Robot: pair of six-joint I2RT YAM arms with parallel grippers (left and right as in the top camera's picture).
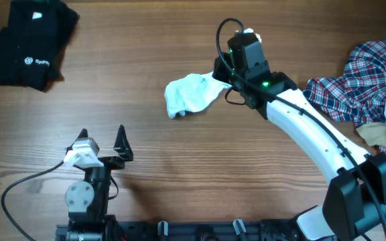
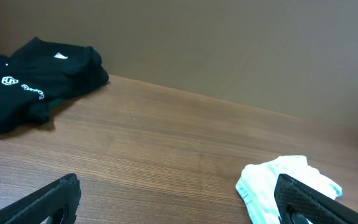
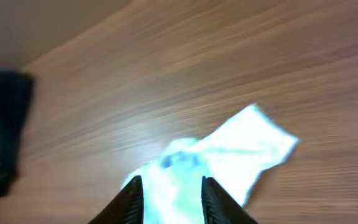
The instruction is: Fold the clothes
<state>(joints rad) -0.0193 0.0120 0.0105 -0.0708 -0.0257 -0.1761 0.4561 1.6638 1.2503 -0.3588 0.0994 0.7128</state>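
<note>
Pale-blue garment (image 1: 191, 94) lies crumpled on bench (image 1: 179, 174), around middle, a little toward far side. Right gripper (image 3: 169, 198) sits over its right end. I see jaws parted slightly, cloth showing in gap, no clear pinch. Left gripper (image 1: 102, 139) near front edge, well apart from garment, jaws spread wide, holding nothing. Black logo garments (image 1: 29, 43) piled at far left corner. Plaid shirt (image 1: 360, 80) heaped at right edge, beige piece (image 1: 374, 134) touching its near side.

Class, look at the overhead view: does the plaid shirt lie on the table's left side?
No, the plaid shirt lies bunched at the far right edge.
</note>
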